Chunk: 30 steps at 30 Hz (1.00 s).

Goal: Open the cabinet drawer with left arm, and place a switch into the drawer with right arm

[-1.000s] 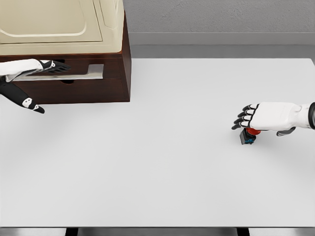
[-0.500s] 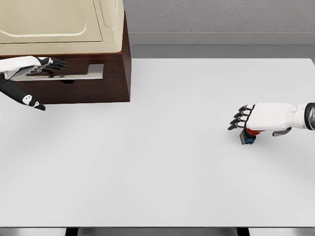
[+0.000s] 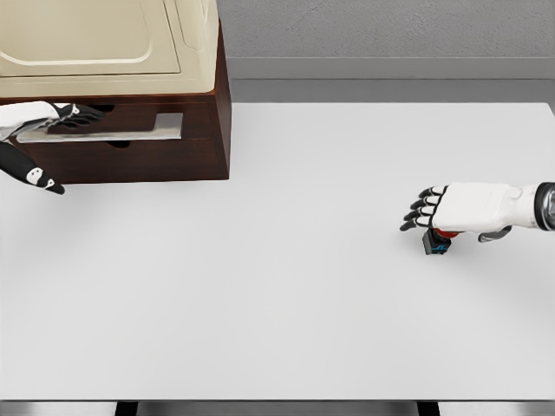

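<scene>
White left hand [image 3: 52, 117] slid further left w/ fingers hooked in the drawer [image 3: 113, 130] slot, so it's prob pulling. Your right hand [image 3: 434, 208] hovers spread over the switch [image 3: 436, 243] on the desk [image 3: 277, 286].

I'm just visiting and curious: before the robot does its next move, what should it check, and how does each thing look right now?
1. Left hand at the drawer front: ok.
2. Drawer open wide enough for a switch: not ok, barely out.
3. Right hand over the switch: ok.
4. Switch firmly grasped: not ok, hand hovers open over it.
5. Table path towards the cabinet free: ok.
</scene>
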Motion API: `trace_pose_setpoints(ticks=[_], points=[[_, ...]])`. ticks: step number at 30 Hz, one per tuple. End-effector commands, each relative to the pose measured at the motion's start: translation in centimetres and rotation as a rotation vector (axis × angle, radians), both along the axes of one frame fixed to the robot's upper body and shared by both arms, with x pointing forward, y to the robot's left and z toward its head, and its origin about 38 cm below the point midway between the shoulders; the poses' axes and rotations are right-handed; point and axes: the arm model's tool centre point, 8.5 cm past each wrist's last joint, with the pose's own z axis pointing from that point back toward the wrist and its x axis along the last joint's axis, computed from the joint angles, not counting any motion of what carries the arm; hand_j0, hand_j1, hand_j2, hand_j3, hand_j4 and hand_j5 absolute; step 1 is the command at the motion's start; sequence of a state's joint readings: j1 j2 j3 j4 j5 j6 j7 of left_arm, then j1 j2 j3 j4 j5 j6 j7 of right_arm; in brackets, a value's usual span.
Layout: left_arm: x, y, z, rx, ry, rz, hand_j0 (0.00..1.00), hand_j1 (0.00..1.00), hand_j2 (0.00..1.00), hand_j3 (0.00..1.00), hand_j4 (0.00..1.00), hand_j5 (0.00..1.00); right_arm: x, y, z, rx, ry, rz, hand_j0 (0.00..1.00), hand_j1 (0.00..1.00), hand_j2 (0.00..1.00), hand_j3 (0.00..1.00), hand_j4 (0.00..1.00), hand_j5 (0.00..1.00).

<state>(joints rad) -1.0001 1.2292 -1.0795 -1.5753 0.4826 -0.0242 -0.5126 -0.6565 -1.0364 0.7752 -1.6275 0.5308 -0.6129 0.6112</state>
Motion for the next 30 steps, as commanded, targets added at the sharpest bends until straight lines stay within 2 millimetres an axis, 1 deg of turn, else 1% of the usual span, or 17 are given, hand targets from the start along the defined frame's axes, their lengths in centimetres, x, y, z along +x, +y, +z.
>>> trace_pose_setpoints(ticks=[1,9,16,18,21,24,25,30], points=[[0.1,0.2,0.0,0.004,-0.002,0.006,1.0,1.0,1.0,1.0,1.0,1.0,0.0,0.0,0.0,0.002,0.002,-0.002,1.0,1.0,1.0,1.0,1.0,1.0],[0.2,-0.4,-0.6,0.002,0.004,-0.008,1.0,1.0,1.0,1.0,1.0,1.0,-0.1,0.1,-0.3,0.003,0.007,0.0,1.0,1.0,1.0,1.0,1.0,1.0],[-0.1,-0.6,-1.6,0.013,0.025,-0.021,1.0,1.0,1.0,1.0,1.0,1.0,-0.1,0.1,-0.2,0.004,0.006,-0.001,1.0,1.0,1.0,1.0,1.0,1.0],[-0.1,-0.6,-1.6,0.013,0.024,-0.025,1.0,1.0,1.0,1.0,1.0,1.0,-0.1,0.1,-0.2,0.004,0.007,0.001,1.0,1.0,1.0,1.0,1.0,1.0],[-0.3,-0.7,-1.6,0.013,0.028,-0.037,1.0,1.0,1.0,1.0,1.0,1.0,-0.1,0.1,-0.2,0.005,0.005,0.001,0.96,0.96,0.96,0.96,0.96,0.96],[-0.6,-0.7,-1.4,0.015,0.025,-0.051,1.0,1.0,1.0,1.0,1.0,1.0,-0.1,0.2,-0.2,0.006,0.006,0.002,0.95,0.95,0.95,0.95,0.95,0.95],[-0.7,-0.8,-1.4,0.017,0.031,-0.057,1.0,1.0,1.0,1.0,1.0,1.0,-0.1,0.1,-0.2,0.005,0.006,0.001,0.94,0.94,0.94,0.94,0.94,0.94],[-1.0,-0.7,-1.4,0.022,0.036,-0.081,1.0,1.0,1.0,1.0,1.0,1.0,-0.1,0.1,-0.1,0.005,0.004,0.0,0.95,0.95,0.95,0.95,0.95,0.95]])
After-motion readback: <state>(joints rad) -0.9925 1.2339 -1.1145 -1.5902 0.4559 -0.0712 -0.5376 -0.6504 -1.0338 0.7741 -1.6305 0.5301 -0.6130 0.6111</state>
